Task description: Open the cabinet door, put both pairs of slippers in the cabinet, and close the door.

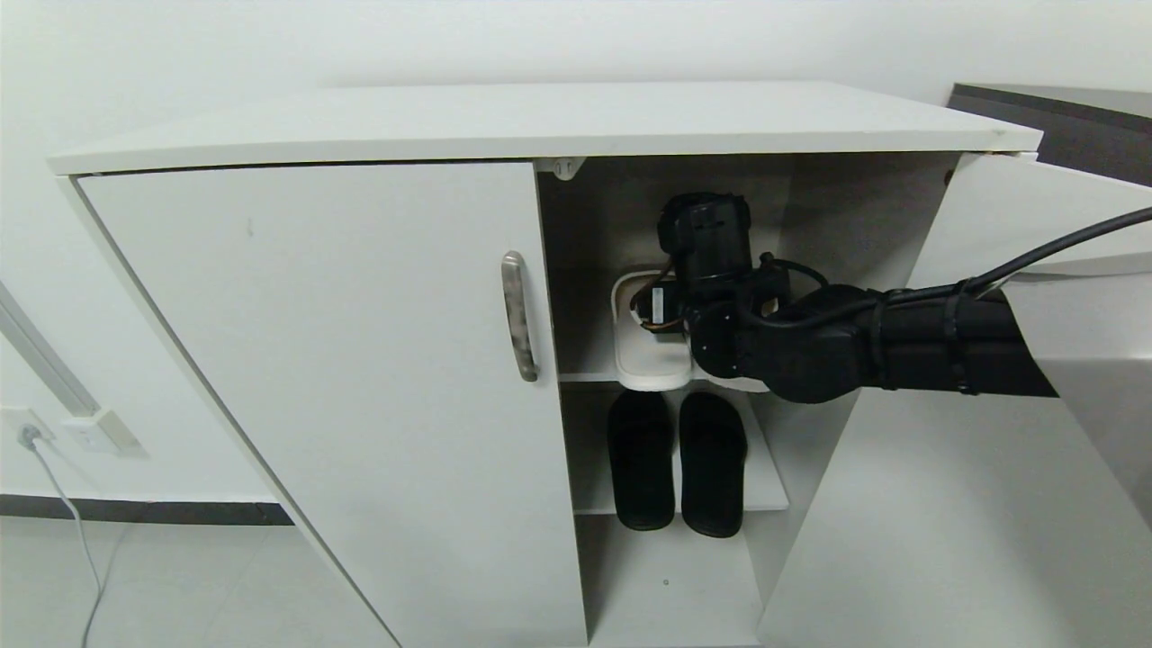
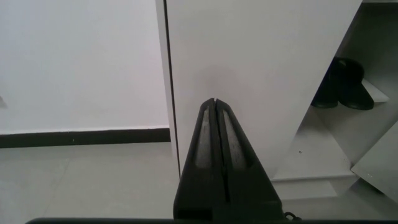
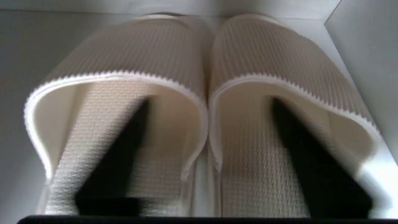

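The white cabinet [image 1: 540,117] has its right door [image 1: 900,540] swung open and its left door [image 1: 315,360] closed. A pair of black slippers [image 1: 675,463] lies on the lower shelf, toes inward; the left wrist view catches them too [image 2: 345,87]. The white slippers [image 1: 643,360] lie side by side on the upper shelf. My right arm [image 1: 765,333] reaches into that shelf. My right gripper [image 3: 210,106] is open, with one finger [image 3: 118,162] inside each white slipper [image 3: 124,74]. My left gripper [image 2: 214,102] is shut and empty, low in front of the closed left door.
A metal handle [image 1: 517,315] sits on the closed left door's inner edge. A wall socket with a cable [image 1: 27,436] is at the far left, above the floor. A dark piece of furniture [image 1: 1062,126] stands behind the open door.
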You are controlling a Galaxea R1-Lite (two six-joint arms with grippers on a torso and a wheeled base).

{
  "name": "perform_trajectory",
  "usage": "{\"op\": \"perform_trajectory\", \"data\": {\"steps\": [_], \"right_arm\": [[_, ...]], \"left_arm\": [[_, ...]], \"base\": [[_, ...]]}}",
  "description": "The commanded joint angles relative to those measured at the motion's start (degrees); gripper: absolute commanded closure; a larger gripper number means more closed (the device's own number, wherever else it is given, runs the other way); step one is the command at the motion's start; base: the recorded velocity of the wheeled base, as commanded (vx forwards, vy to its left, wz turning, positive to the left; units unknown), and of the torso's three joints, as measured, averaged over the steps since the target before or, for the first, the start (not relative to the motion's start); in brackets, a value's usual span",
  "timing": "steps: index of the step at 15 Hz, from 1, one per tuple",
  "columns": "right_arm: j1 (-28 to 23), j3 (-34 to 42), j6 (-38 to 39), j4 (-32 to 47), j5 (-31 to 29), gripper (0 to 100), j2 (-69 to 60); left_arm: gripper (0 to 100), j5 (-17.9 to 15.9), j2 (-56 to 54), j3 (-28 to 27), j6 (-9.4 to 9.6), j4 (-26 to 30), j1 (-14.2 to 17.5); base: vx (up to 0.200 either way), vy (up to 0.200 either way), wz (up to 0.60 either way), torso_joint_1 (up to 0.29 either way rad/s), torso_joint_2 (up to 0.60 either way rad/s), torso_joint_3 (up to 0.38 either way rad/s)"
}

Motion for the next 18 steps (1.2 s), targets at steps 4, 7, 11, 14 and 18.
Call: {"op": "perform_trajectory", "data": {"steps": [4,7,11,14,18], "right_arm": [[3.40,8.30,0.03,-0.52,-0.68,0,-7.48],[6.91,17.70,0.30,-0.78,-1.82,0,-14.95],[12.10,36.33,0.39,-7.55,-0.77,0,-26.47],[14.21,52.42,-0.67,-21.70,6.00,0,-33.15],[14.21,58.57,-2.60,-27.94,10.48,100,-35.17]], "left_arm": [[100,0.00,-0.02,0.00,-0.02,-0.01,0.00],[100,0.00,-0.02,0.00,-0.02,-0.01,0.00],[100,-0.09,-0.02,0.00,-0.02,-0.01,0.00],[100,0.00,-0.02,0.00,-0.02,-0.01,0.00],[100,0.00,0.06,0.00,0.34,-0.01,0.00]], "base": [[0.000,0.000,0.00,0.000,0.00,0.000],[0.000,0.000,0.00,0.000,0.00,0.000],[0.000,0.000,0.00,0.000,0.00,0.000],[0.000,0.000,0.00,0.000,0.00,0.000],[0.000,0.000,0.00,0.000,0.00,0.000]]}}
